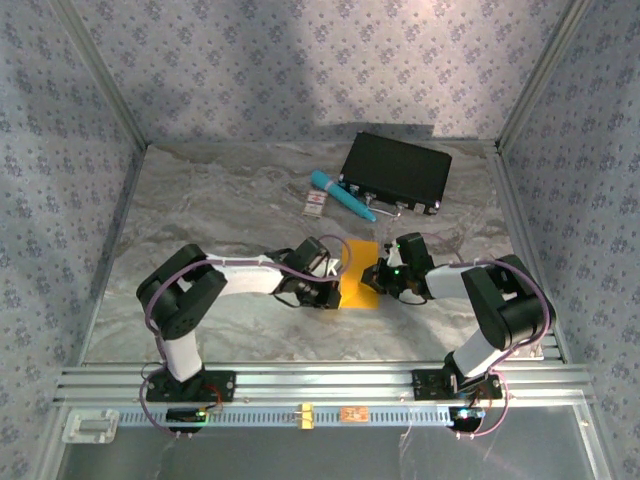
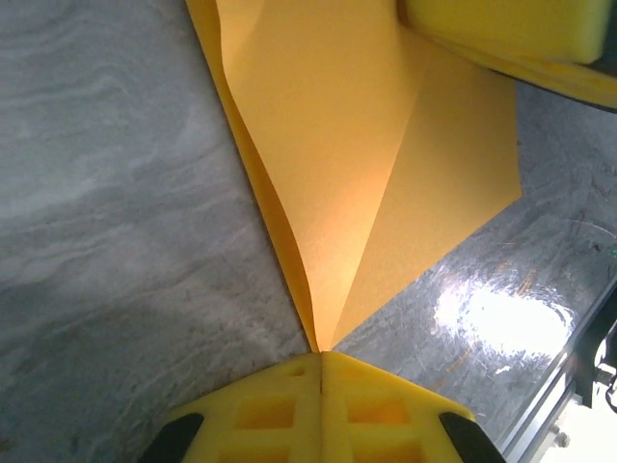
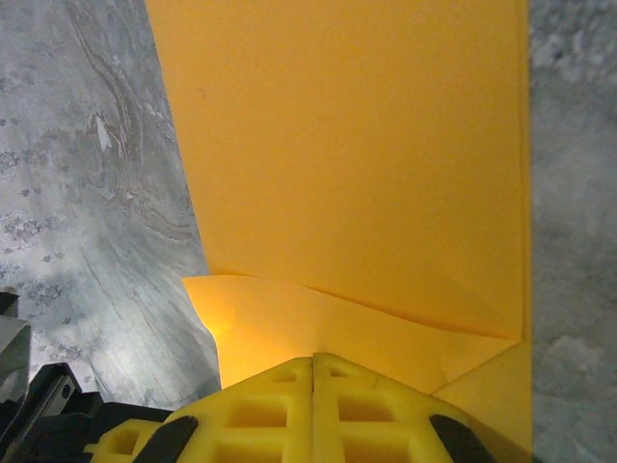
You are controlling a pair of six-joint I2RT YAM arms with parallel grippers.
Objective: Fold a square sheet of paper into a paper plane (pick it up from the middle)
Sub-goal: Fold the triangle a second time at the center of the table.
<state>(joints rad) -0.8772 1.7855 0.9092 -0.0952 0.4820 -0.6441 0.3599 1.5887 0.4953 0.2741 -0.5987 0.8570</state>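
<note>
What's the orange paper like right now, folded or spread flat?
Folded. The square sheet of paper shows creases meeting at a point and an overlapping flap.

Boxed in on three sides by walls (image 1: 300, 70) papered in pale blue-grey with a small, darker floral print. Framed at the two far corners by slim aluminium posts (image 1: 103, 75) slanting down to the desk (image 1: 200, 200). Topped with a glossy grey-and-white marble pattern, veined in long wavy streaks. Catches a bright white patch of glare (image 2: 501, 318) near the front edge. Ends at the near side in a ribbed aluminium rail (image 1: 320, 380) running the full width.
</note>
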